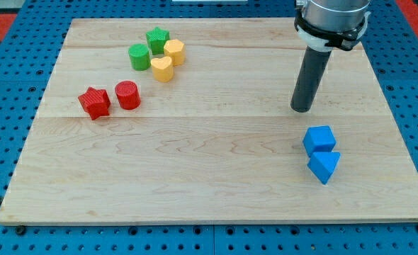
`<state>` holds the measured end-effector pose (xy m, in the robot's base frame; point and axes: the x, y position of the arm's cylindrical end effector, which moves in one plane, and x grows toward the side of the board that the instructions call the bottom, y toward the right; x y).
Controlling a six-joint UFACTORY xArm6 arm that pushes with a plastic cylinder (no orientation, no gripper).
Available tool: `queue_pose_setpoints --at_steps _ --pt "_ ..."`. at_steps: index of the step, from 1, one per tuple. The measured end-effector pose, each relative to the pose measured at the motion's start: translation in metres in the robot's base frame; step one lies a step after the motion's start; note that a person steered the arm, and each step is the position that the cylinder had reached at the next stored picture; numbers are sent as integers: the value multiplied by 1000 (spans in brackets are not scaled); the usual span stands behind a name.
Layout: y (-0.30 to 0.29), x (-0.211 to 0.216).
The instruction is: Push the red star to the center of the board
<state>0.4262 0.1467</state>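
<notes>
Blue triangle block [324,167]: it is seen nearest the view's bottom, on the view's right side of the board, with one point turned down toward the view's bottom.
Blue cube [319,139]: it is placed just above the blue triangle block, and the two seem to be touching, though the seam between them is hard to make out.
My tip [302,110]: the end of the dark rod is set down on the wood, just above the blue cube and apart from it. No pincer is carried by this arm, so nothing is gripped or let go; only a plain rod is shown.
Red star [94,103]: it is found far over on the view's left, well apart from my tip and well off from the middle of the board.
Red cylinder [127,95]: it is placed just to the right of the red star, very close beside it.
Green cylinder [139,57]: it is set higher up, near the view's top left.
Green star [157,38]: it is seen just above and right of the green cylinder.
Yellow hexagon block [174,51]: it is tucked against the right side of the green star.
Yellow heart [162,69]: it is placed just below the yellow hexagon block, beside the green cylinder.
Wooden board [195,170]: all the blocks are held on it, and it is laid on a blue pegboard table [10,85].
</notes>
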Motion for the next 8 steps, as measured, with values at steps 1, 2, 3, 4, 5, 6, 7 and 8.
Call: queue_pose_setpoints --at_steps 1,2,3,4,5,6,7,8 --pt "-25 -22" --pt "-114 -21" --pt "-165 7" --pt "-229 12" --pt "-273 -2" --pt "-254 23" --pt "-293 58" --pt "-400 45"
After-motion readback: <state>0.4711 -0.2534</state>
